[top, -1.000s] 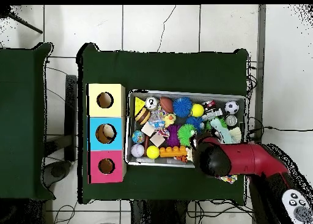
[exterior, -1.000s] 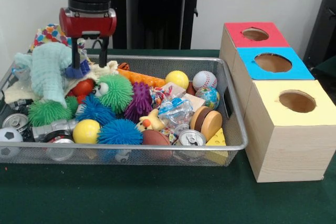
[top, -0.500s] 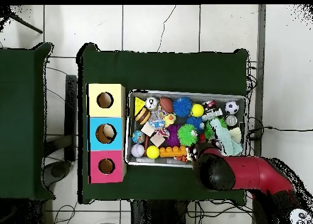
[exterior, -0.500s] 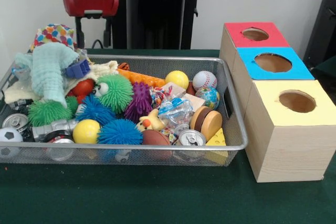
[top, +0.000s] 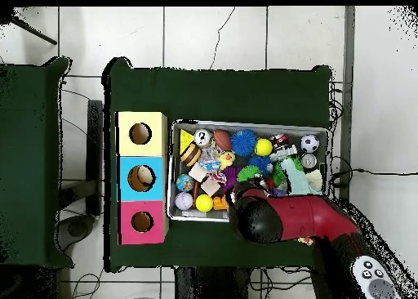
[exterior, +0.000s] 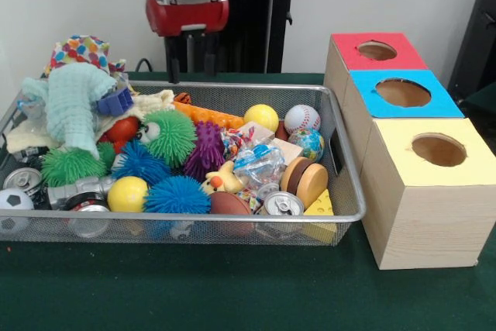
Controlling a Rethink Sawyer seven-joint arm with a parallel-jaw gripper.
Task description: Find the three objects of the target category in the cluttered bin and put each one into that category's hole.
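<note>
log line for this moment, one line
gripper: open, empty, raised over bin's far rim | bin: cluttered | boxes: red, blue, yellow holes unobstructed

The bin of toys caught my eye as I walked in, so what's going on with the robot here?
A red and black arm hangs its gripper above the far rim of the wire bin, fingers apart and holding nothing. The bin is packed with spiky balls, cans, a baseball and other toys. Beside it stand three boxes with round holes, topped red, blue and yellow. No toy is on its way to a hole right now.
</note>
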